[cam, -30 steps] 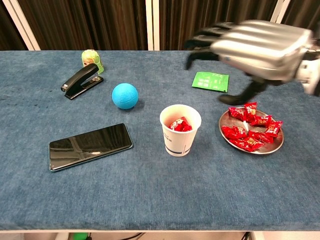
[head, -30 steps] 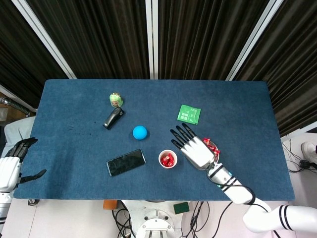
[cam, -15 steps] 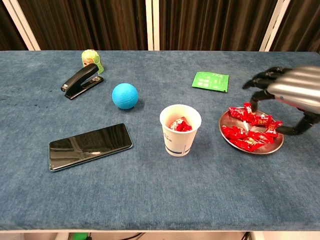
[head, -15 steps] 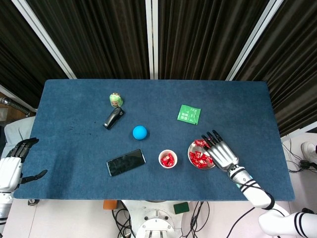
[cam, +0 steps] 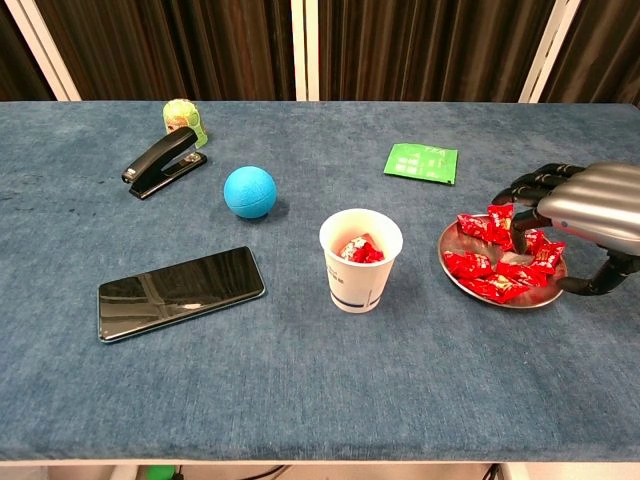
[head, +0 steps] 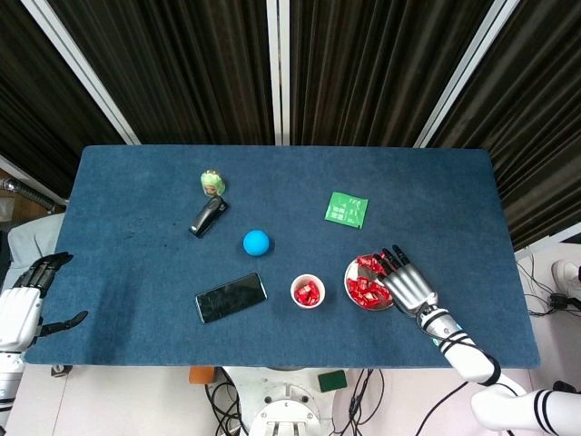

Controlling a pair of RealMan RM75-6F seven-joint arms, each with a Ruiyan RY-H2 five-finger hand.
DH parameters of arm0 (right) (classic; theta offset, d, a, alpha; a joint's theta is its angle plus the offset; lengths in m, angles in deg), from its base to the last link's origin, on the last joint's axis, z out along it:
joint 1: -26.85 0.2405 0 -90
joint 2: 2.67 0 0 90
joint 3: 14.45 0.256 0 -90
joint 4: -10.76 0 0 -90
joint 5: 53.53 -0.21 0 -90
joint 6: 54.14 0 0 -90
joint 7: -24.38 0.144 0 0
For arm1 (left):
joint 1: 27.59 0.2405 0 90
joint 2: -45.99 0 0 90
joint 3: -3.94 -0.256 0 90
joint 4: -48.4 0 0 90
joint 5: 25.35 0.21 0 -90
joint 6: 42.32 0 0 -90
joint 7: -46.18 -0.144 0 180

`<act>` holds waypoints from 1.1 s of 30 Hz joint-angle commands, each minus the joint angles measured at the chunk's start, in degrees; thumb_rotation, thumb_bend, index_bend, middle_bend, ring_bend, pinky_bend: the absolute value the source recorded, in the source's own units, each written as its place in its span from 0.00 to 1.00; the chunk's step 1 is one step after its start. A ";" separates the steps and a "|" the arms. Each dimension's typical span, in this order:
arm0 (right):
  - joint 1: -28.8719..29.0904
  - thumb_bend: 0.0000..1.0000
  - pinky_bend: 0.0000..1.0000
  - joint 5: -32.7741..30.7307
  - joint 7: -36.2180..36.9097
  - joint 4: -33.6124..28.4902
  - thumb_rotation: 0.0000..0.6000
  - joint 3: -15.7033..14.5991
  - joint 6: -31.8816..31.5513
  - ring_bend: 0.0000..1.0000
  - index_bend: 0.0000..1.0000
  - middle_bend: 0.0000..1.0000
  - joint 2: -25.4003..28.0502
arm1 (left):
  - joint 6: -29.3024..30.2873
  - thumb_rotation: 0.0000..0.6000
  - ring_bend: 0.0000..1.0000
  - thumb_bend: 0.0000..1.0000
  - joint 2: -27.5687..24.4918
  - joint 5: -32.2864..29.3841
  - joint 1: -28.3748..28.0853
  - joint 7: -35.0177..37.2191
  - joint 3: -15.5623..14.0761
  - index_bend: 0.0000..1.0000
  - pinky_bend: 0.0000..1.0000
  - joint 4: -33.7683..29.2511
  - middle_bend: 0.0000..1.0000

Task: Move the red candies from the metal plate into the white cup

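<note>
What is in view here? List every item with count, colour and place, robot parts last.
table: one, blue cloth top, under everything
white cup: one, white, near centre, red candies inside
metal plate: one, silver, right of the cup
red candies: a heap on the plate, too overlapped to count
phone: one, black, lying flat left of the cup
ball: one, blue, behind the phone
stapler: one, black, far left
small jar: one, green, behind the stapler
packet: one, green, behind the plate
right robot hand: silver, fingers reaching down onto the candies
left robot hand: off the table's left edge, holding nothing
</note>
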 commanded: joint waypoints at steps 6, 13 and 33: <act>0.14 0.30 0.00 0.08 0.33 1.70 1.00 0.64 0.53 0.00 0.39 0.04 -1.96 | -0.06 1.00 0.11 0.04 -0.15 -0.10 -0.01 0.22 0.06 0.16 0.23 0.09 0.13; 0.30 0.31 0.00 -0.41 -0.31 1.99 1.00 0.93 0.97 0.00 0.41 0.04 -2.46 | -0.20 1.00 0.11 0.04 -0.09 -0.14 -0.11 0.44 0.11 0.16 0.23 0.32 0.13; 0.62 0.32 0.00 -1.01 -1.12 2.58 1.00 1.21 1.66 0.00 0.45 0.04 -3.31 | -0.40 1.00 0.11 0.04 0.16 -0.28 -0.13 0.53 0.09 0.16 0.23 0.60 0.13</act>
